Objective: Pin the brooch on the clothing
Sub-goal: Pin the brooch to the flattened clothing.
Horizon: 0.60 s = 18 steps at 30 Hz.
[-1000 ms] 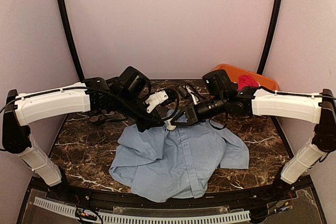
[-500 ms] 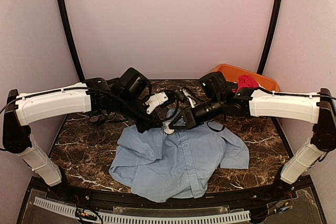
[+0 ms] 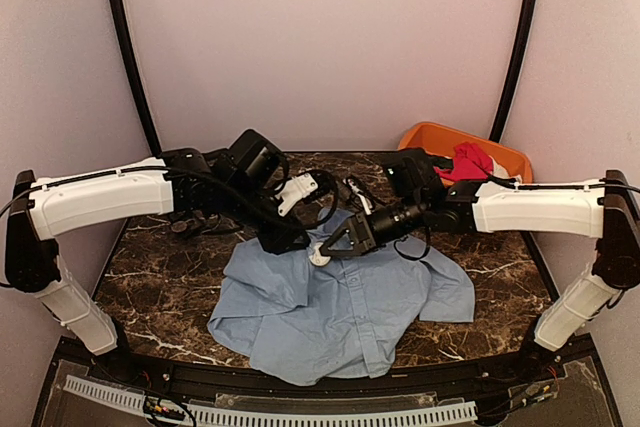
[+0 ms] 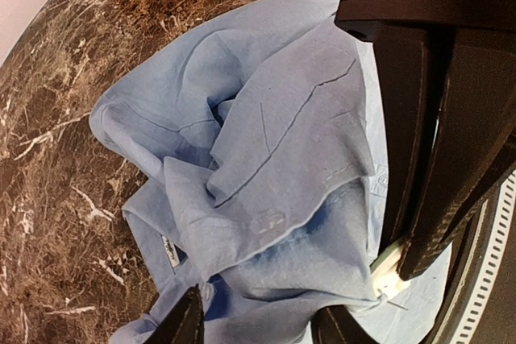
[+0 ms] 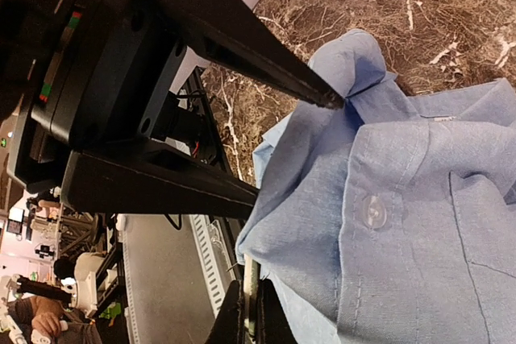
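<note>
over the shirt (image 3: 350,307), left gripper (image 3: 303,244) faces right gripper (image 3: 334,245)

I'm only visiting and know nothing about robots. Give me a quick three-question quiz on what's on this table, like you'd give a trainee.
1. True or false: the blue shirt lies inside the orange bin.
2. The cloth in that bin is: A green, B red, C white?
3. In the right wrist view, are the fingers of the right gripper apart or pressed together?
Key: 1 false, it lies on the marble table; 2 B; 3 pressed together.
</note>
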### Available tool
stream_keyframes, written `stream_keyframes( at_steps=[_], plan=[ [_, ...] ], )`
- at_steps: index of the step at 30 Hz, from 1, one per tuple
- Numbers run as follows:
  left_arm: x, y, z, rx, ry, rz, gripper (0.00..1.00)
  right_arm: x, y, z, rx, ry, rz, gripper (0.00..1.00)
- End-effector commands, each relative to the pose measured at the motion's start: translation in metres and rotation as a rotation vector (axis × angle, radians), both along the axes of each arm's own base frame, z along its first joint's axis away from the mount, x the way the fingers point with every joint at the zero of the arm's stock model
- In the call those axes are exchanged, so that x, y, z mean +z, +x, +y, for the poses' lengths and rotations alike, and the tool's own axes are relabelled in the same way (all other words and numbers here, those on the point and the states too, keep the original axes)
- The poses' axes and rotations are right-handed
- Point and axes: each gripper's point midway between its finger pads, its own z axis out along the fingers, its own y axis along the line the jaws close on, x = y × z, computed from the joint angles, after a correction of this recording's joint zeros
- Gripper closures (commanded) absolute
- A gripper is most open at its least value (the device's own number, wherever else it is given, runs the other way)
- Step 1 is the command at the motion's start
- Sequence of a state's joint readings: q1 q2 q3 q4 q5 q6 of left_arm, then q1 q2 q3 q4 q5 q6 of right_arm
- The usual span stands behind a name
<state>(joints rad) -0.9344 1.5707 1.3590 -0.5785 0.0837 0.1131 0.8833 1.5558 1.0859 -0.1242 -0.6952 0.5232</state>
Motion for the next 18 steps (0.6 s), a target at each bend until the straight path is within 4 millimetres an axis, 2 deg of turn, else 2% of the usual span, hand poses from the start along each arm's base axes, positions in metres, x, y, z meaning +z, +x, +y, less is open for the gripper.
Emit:
stream_keyframes(
  at_steps=[1,5,9,11,12,14,18],
  plan=[
    [0.042,0.016,0.008,0.093,-0.084,-0.108,0.51,0.028,-0.018,0.004,0.078,0.133,0.008,1.0],
    [0.056,0.024,0.021,0.169,-0.086,-0.162,0.43,0.031,-0.017,0.002,0.069,0.16,0.028,1.0],
    [0.069,0.031,0.038,0.258,-0.092,-0.217,0.28,0.032,-0.015,-0.003,0.053,0.206,0.066,1.0],
    [0.073,0.032,0.044,0.281,-0.094,-0.238,0.18,0.029,-0.015,-0.004,0.049,0.214,0.083,1.0],
    [0.073,0.033,0.046,0.291,-0.091,-0.244,0.1,0.029,-0.015,-0.004,0.05,0.219,0.089,1.0],
    [0.075,0.032,0.049,0.297,-0.096,-0.249,0.02,0.029,-0.015,-0.004,0.05,0.234,0.1,1.0],
    [0.075,0.026,0.049,0.282,-0.104,-0.23,0.01,0.027,-0.012,-0.005,0.036,0.253,0.133,1.0]
  ],
)
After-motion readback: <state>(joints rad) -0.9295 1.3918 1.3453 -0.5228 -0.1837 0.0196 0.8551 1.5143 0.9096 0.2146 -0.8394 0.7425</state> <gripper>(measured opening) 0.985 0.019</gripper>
